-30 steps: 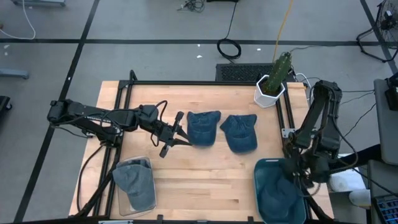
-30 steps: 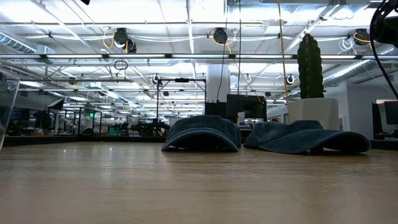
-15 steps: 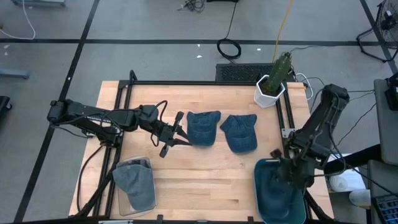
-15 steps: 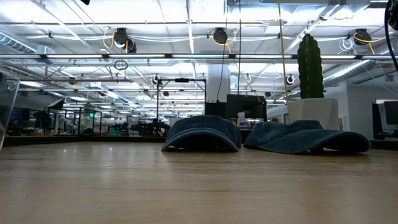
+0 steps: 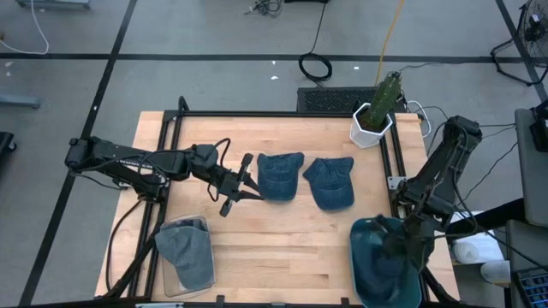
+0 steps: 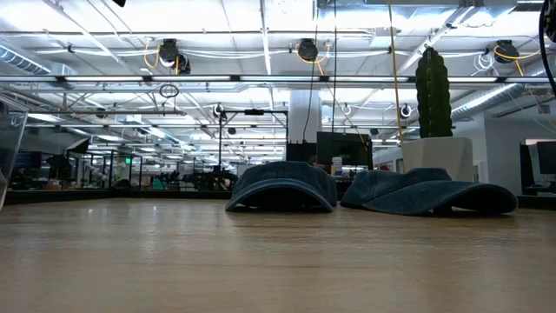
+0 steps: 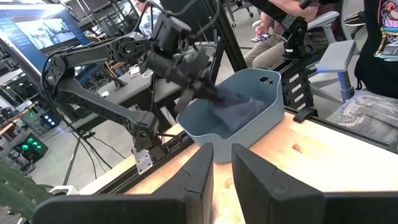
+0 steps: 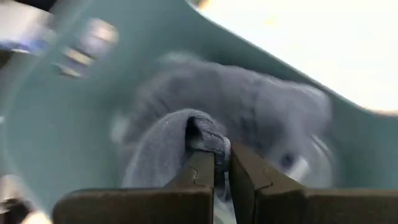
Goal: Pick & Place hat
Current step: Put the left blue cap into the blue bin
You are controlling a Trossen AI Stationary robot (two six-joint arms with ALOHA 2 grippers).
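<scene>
A blue hat (image 8: pixel 186 140) is pinched at a fold of its cloth by the right jaws (image 8: pixel 222 163), which are closed on it down inside a blue bin (image 5: pixel 358 239) at the table's (image 5: pixel 282 235) near right corner. The hat hangs bunched around and below the jaws, and whether it rests on the bin floor cannot be told.

If the jaws open while the cloth is caught on a fingertip, the hat may lift out again as the arm rises, or drape over the bin's rim.

The left jaws (image 5: pixel 243 182) wait with fingers spread, well above the table and a second blue hat (image 5: pixel 280 175); a third blue hat (image 5: pixel 331 181) lies beyond that. A level advance would pass above the second hat and the third. A grey hat (image 5: pixel 187 248) sits in a clear tray (image 5: pixel 167 267), well apart from the left jaws.
</scene>
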